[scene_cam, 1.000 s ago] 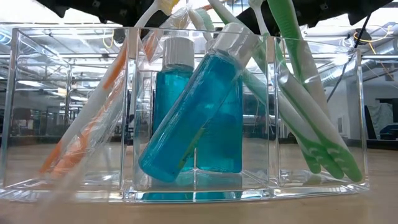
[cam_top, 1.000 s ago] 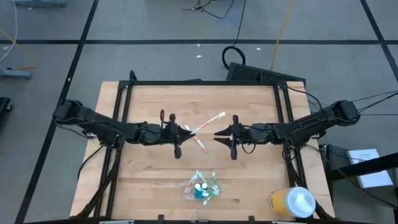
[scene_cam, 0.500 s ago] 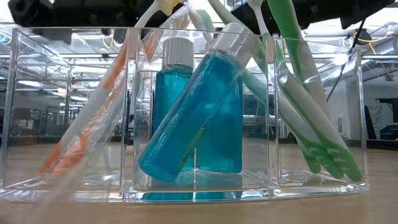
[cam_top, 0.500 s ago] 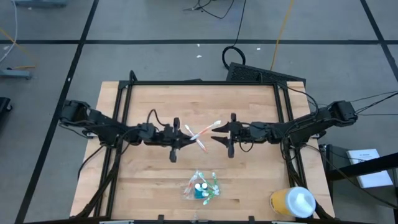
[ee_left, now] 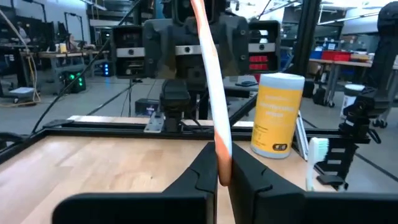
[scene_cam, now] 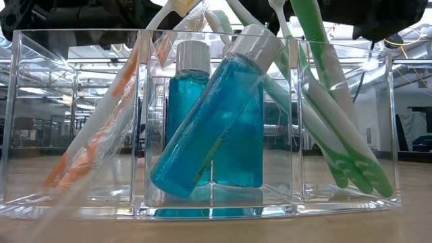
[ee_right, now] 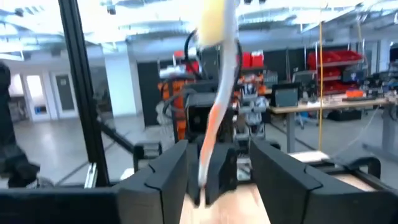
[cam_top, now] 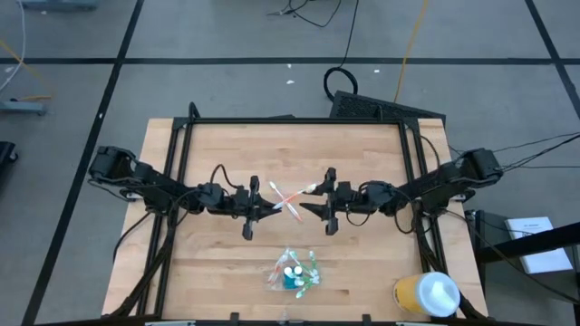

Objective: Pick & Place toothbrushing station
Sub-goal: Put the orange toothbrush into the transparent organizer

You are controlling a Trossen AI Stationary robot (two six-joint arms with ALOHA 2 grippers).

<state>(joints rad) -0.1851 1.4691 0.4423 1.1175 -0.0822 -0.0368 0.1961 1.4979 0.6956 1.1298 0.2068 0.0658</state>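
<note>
Centre of the high view, above the wooden surface (cam_top: 217, 254): left hand (cam_top: 268, 207) clamped on orange-and-white plastic toothbrush (cam_top: 292, 206), shifted left | right hand (cam_top: 306, 205) closed in, apart around white toothbrush (cam_top: 304, 188) | clear plastic toothbrushing station (cam_top: 293, 271) below, unmoved; handover likely.

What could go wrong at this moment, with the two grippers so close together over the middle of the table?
1. The left gripper pinches the toothbrush only near one end, so it may swing or slip if the open right gripper knocks it.
2. The two grippers face each other closely above the table; moving nearer could make their fingers collide.
</note>
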